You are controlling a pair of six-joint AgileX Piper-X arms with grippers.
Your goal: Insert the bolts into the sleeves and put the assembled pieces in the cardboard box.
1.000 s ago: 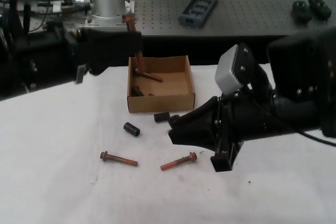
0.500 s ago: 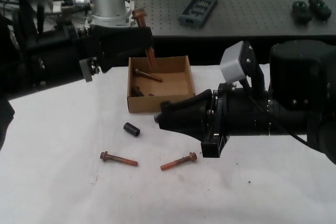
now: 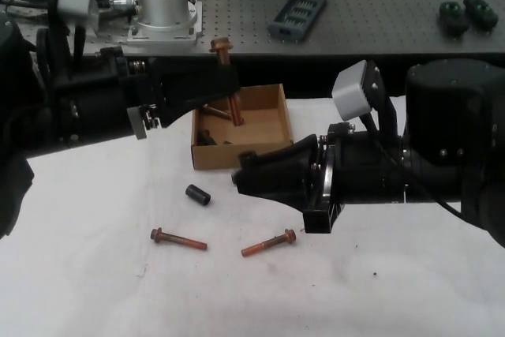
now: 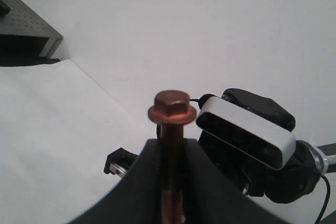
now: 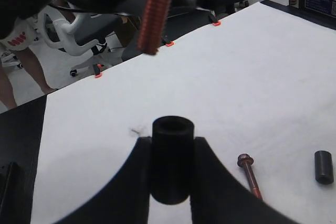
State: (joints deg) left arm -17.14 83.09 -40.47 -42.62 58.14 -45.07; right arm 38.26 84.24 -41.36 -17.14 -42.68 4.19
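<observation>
L jaws clamp bolt head-up over cardboard box, threaded tip apart from sleeve held bore-up in R jaws just in front of box, prob. so axes can line up for insertion (2 loose bolts, 2 loose sleeves on bench).

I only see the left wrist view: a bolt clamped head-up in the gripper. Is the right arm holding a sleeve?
Observer: Yes. The right gripper is shut on the held sleeve, with the held bolt tip close to its open end, not inserted.
Operator: What lies loose on the cloth?
Observer: Two loose bolts and two loose sleeves, on the box near side.
Operator: Anything in the box?
Observer: A boxed bolt, partly behind the left gripper.
</observation>
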